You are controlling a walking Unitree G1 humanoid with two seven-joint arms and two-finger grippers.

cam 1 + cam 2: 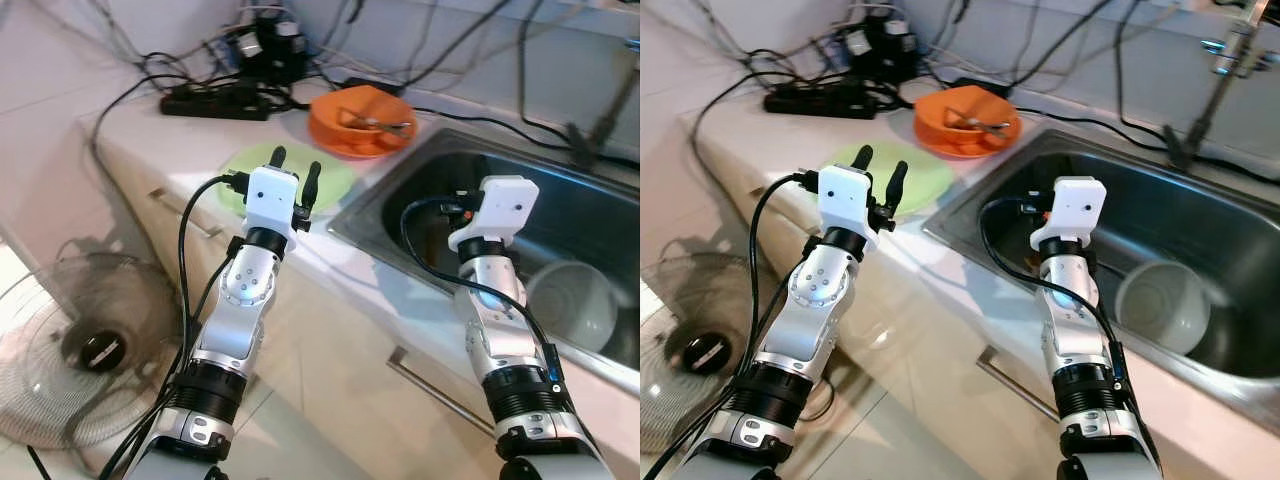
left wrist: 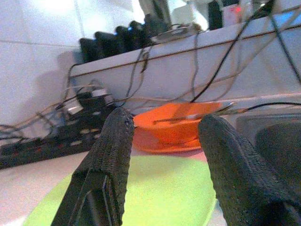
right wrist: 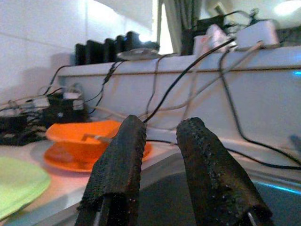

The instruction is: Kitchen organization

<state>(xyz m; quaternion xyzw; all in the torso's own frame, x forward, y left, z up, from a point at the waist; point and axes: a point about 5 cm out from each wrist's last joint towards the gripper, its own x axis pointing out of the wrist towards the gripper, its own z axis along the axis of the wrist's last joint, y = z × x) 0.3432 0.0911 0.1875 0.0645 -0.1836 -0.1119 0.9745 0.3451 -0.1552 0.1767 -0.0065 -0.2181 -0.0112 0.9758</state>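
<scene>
- The steel sink (image 1: 400,190) is the landmark — everything here reads off it.
- Just beside the sink's left rim, a lime-green plate (image 1: 335,180) lies flat on the white counter (image 1: 130,135). It looks like the nearest item to be tidied.
- The left gripper (image 1: 295,172) hovers low over the near part of that plate, fingers spread wide with nothing between them. In the left wrist view the plate's surface shows through the gap, so I judge it is lined up for a reach toward the dishes, not yet a grasp.
- Beyond the green plate, at the sink's far-left corner, an orange bowl (image 1: 352,115) sits on an orange plate (image 1: 330,140), with what seems to be a metal utensil (image 1: 980,122) lying in the bowl — stacked, probably left from use.
- The right gripper (image 3: 162,162) is held over the sink's left part, pointing toward the back wall. Its fingers stand a little apart and empty.
- Inside the sink, toward its right, a white bowl (image 1: 572,300) rests on the basin floor, well apart from either gripper.
- A black power strip (image 1: 215,100) and tangled cables (image 1: 470,40) lie left of and behind the sink. A careless sweep there could snag.
</scene>
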